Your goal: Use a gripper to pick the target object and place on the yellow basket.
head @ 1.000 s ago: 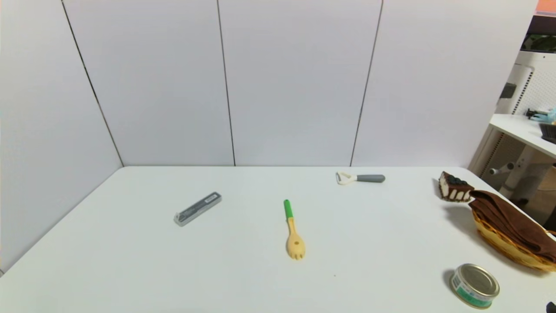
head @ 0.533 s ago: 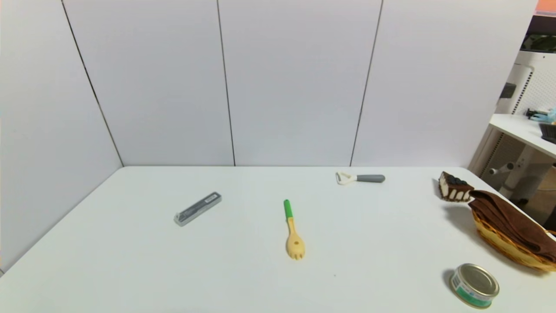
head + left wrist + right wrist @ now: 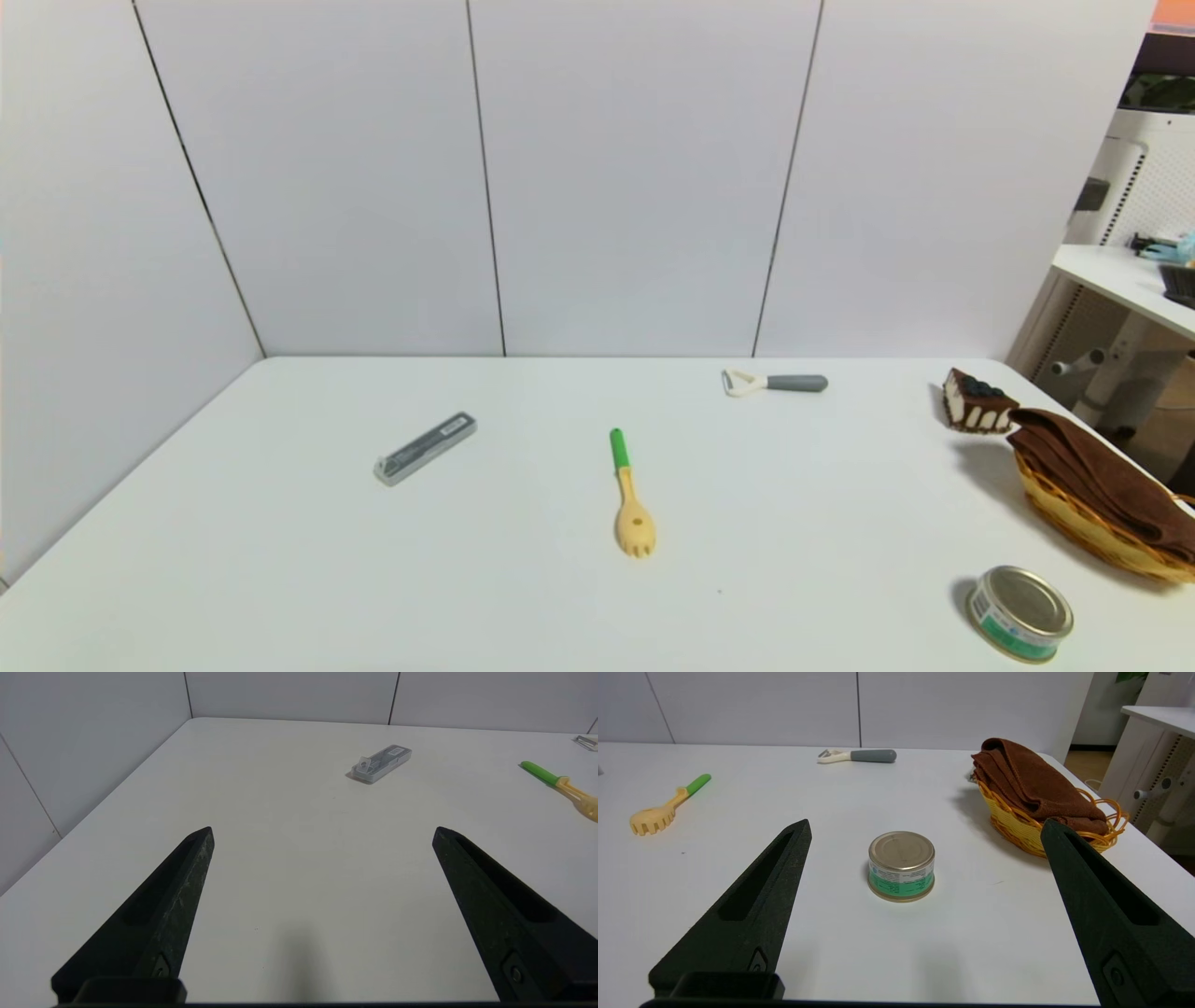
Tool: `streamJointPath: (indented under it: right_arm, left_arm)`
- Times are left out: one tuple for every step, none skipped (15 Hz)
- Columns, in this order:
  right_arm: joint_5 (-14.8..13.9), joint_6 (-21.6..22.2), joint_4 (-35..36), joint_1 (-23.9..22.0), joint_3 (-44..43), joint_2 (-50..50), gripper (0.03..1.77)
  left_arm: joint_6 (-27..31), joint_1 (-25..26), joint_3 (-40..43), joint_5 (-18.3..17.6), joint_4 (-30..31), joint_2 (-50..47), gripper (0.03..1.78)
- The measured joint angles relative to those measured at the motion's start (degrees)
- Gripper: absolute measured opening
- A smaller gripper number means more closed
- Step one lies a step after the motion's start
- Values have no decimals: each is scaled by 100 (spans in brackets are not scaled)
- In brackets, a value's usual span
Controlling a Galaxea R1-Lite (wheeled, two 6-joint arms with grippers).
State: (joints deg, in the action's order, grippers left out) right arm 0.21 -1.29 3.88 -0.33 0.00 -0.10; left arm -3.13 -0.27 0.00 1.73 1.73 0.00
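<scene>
Working left to right over the white worktop (image 3: 523, 597). Left gripper (image 3: 322, 835): seen in its own wrist view, above the left part of the worktop, near edge side; fingers spread wide, nothing between them. Grey case with a clear cover (image 3: 426, 449): lying aslant on the left half, its label end towards the far edge. Spork (image 3: 633, 509): close to the middle, green handle pointing to the far edge, yellow tined head towards the near edge. Peeler (image 3: 777, 383): beside the far edge, right of the middle; pale head to the left, grey handle to the right, lying about parallel with that edge.

Right gripper (image 3: 926, 830): over the near right part of the worktop, fingers spread wide, holding nothing. Round tin can (image 3: 1022, 611): upright near the near right corner, silver lid, green and white label. Cake slice (image 3: 977, 403): by the far right corner, dark top, white and brown side, just beyond the basket. Yellow basket (image 3: 1083, 523): woven, looped rim, along the right edge. Dark brown towel (image 3: 1102, 476): folded, lying lengthwise in the basket, rising above the rim and lapping over it at the far end.
</scene>
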Motion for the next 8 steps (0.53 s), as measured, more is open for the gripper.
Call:
streamJointPath:
  right_arm:
    - [-11,59,-2,-2,0,0,169]
    - [-16,91,-5,-2,0,0,169]
    - [-18,100,-7,-2,0,0,169]
    - [-13,102,-7,-2,0,0,169]
    - [-18,96,-7,-2,0,0,169]
    - [-16,94,-7,-2,0,0,169]
    - [-10,69,-5,-2,0,0,169]
    - [15,52,-9,-2,0,0,169]
  left_arm:
    - [2,0,0,0,0,0,169]
    - [2,0,0,0,0,0,169]
    - [0,0,0,0,0,0,169]
    - [0,0,0,2,0,0,169]
    - [0,0,0,2,0,0,169]
    - [2,0,0,-2,0,0,169]
    - [2,0,0,0,0,0,169]
    - [0,0,0,0,0,0,169]
